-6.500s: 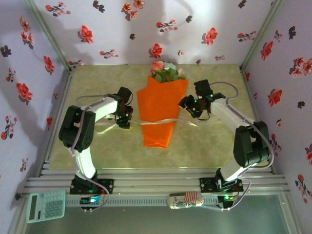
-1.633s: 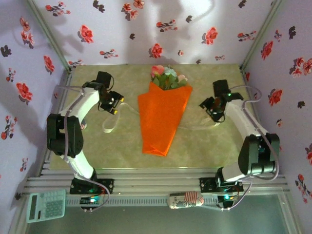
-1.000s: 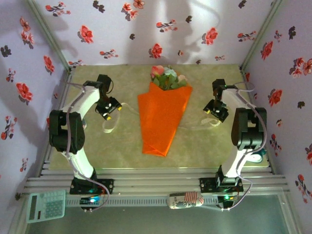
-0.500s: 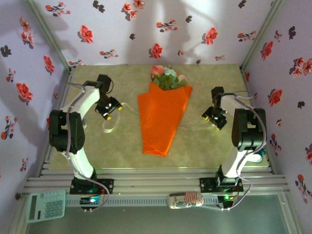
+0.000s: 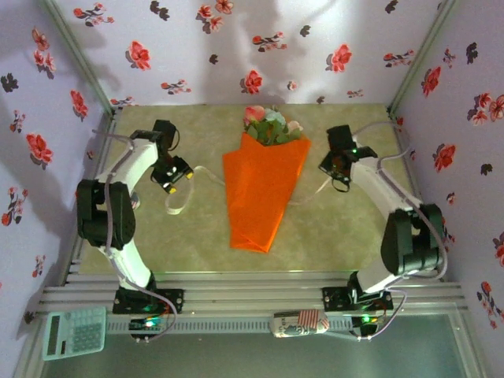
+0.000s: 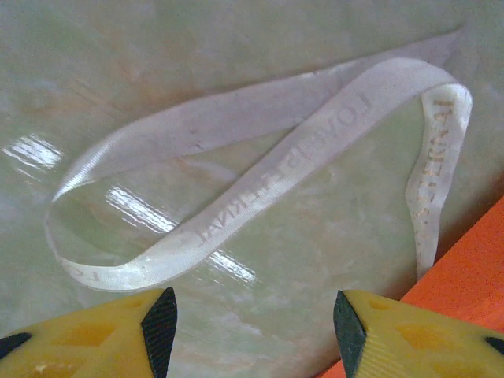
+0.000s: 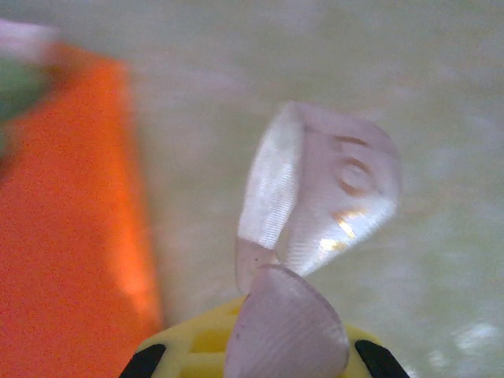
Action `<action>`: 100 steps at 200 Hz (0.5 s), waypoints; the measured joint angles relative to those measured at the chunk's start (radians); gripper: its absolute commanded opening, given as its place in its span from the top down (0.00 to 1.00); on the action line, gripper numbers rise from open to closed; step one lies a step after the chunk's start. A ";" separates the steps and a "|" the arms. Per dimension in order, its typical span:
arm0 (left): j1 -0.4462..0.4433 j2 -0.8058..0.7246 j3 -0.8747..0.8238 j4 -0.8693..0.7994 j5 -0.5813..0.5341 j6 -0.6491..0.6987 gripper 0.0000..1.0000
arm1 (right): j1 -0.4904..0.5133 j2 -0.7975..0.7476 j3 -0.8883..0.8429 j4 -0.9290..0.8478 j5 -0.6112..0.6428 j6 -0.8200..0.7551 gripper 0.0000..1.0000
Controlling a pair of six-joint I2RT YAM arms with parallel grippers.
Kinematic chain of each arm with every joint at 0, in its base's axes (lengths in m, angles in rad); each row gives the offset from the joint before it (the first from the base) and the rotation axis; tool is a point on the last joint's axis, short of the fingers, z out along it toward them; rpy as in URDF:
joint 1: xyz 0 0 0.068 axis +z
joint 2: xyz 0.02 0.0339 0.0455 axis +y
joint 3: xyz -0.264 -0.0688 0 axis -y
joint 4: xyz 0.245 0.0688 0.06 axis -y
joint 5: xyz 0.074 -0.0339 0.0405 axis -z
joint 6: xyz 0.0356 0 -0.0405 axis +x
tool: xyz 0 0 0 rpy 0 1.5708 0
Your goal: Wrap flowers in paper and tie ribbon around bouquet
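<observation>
Bouquet point(image 5: 260, 193): wrapped orange cone, tip nearest, still untied.
Ribbon point(image 6: 260, 197): left loop slack on the table point(image 6: 157, 63), just beside the cone.
Left gripper point(image 6: 253, 319): fingers apart over that loop, empty.
Right gripper point(image 7: 264, 354): spread a moment ago, now pinching the ribbon's right end beside the cone, so tying can start.
Flowers point(image 5: 269, 122): blooms at the far end.

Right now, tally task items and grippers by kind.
orange paper-wrapped flower bouquet: 1
sheer whitish printed ribbon: 1
yellow-fingered grippers: 2, left gripper open, right gripper shut on the ribbon
Total: 4
</observation>
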 measured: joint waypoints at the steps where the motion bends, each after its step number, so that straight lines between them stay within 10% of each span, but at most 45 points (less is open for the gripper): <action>1: 0.000 0.000 0.000 0.000 0.000 0.000 0.43 | 0.005 -0.002 0.003 0.002 0.001 -0.002 1.00; 100: 0.050 0.017 -0.075 0.014 -0.011 0.032 0.41 | 0.309 0.418 0.397 0.219 -0.261 -0.205 1.00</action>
